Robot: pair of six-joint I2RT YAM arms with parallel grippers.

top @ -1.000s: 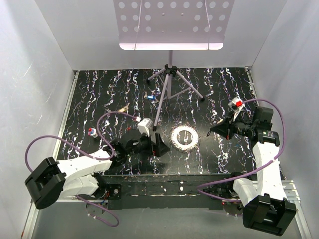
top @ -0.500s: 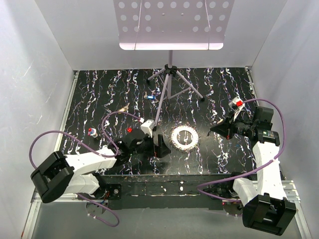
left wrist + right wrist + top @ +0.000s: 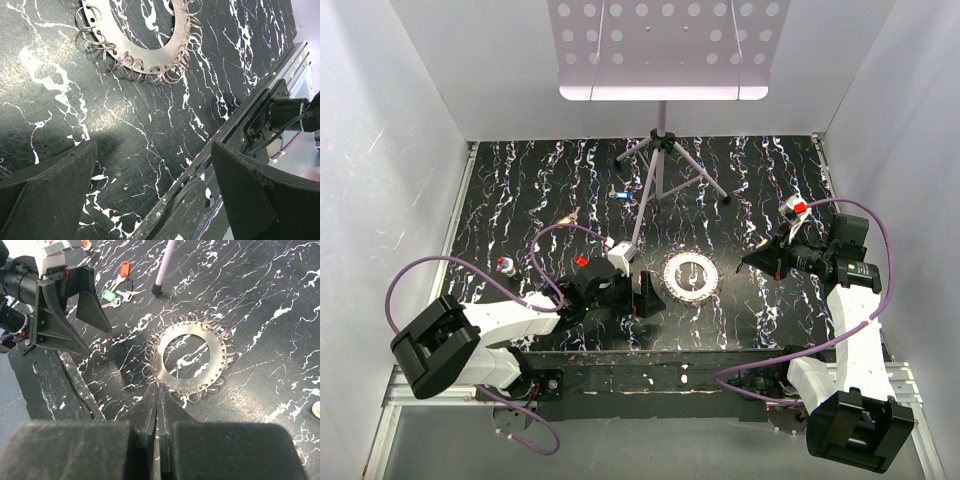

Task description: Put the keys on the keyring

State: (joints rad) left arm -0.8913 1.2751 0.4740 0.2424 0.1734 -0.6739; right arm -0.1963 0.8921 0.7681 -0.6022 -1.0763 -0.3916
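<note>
Left gripper (image 3: pixel 155 150) is shown spread wide and empty, with the keyring (image 3: pixel 135 50) ahead. Right gripper (image 3: pixel 158 390) is shown pressed closed and empty, with the keyring just ahead.

White arm links (image 3: pixel 505 322), black joints (image 3: pixel 428 352), purple cables (image 3: pixel 445 259)

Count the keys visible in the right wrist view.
3, clustered upper left beyond the left gripper: a red-headed key, a green-headed key below it, a dark-headed key beside them. More may lie hidden or outside this view.
</note>
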